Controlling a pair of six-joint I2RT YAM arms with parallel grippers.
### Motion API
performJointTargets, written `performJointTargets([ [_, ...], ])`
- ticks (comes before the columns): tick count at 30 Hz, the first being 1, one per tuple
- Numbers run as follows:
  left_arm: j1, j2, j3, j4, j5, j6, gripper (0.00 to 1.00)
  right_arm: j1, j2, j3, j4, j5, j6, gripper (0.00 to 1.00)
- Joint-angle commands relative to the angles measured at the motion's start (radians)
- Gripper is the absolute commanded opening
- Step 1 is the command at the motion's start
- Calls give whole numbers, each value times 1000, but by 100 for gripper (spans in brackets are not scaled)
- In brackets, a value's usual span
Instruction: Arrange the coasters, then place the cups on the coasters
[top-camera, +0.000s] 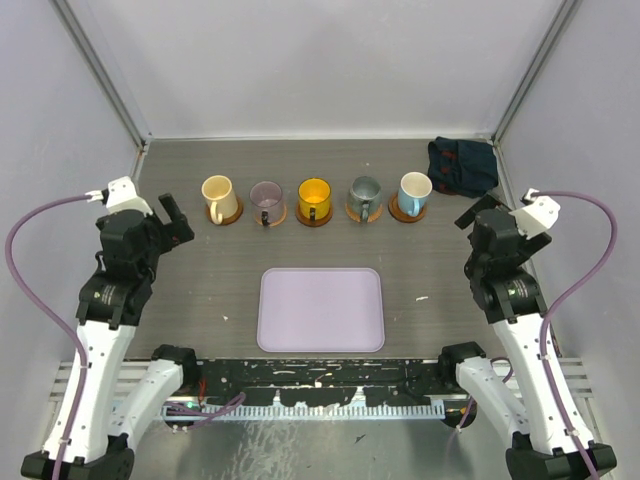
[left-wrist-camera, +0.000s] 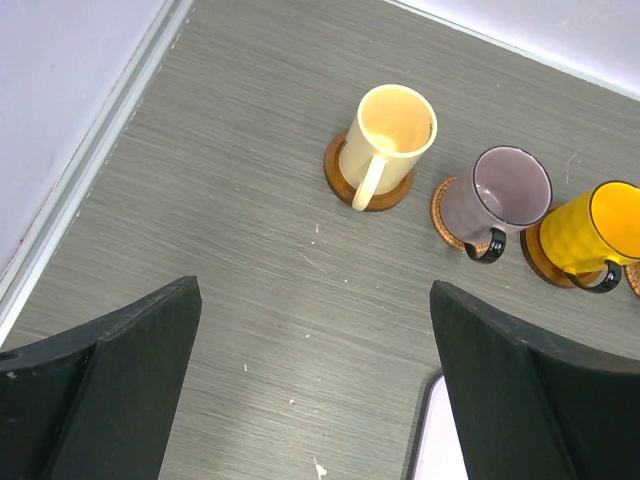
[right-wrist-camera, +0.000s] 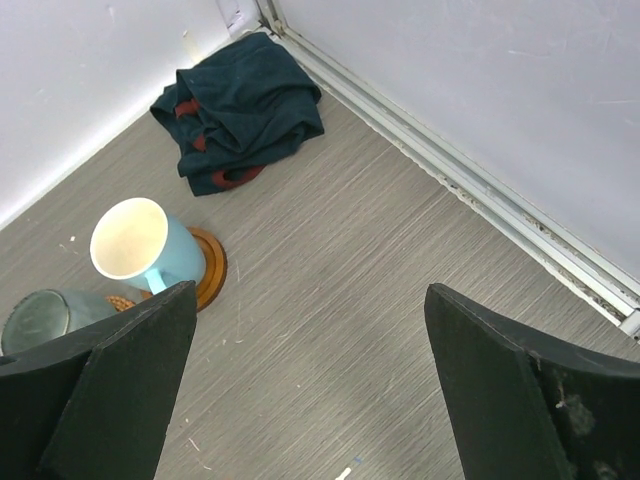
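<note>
A grey bench (top-camera: 210, 290) with a fine wood grain fills the bottom of a white enclosure. Plain white panels (top-camera: 320, 60) close it at the back and on both sides, and slanting silver metal posts (top-camera: 100, 70) stand at the far corners. A metal channel (right-wrist-camera: 470, 180) runs along the foot of the right wall. The light is soft and even, with faint shadows. Small white flecks dot the bench top.

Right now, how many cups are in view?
5, in one far row, left to right: cream cup, purplish cup, yellow cup, grey-green cup, light blue cup, each on a coaster. None look hidden.
</note>
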Motion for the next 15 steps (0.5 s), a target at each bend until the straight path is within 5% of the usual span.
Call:
performJointTargets([
  [1, 4, -35, -12, 5, -29, -6, 98, -1, -15, 34, 8, 34, 2, 100],
  [15, 4, -82, -24, -11, -75, -29, 98, -1, -89, 17, 12, 90, 14, 100],
])
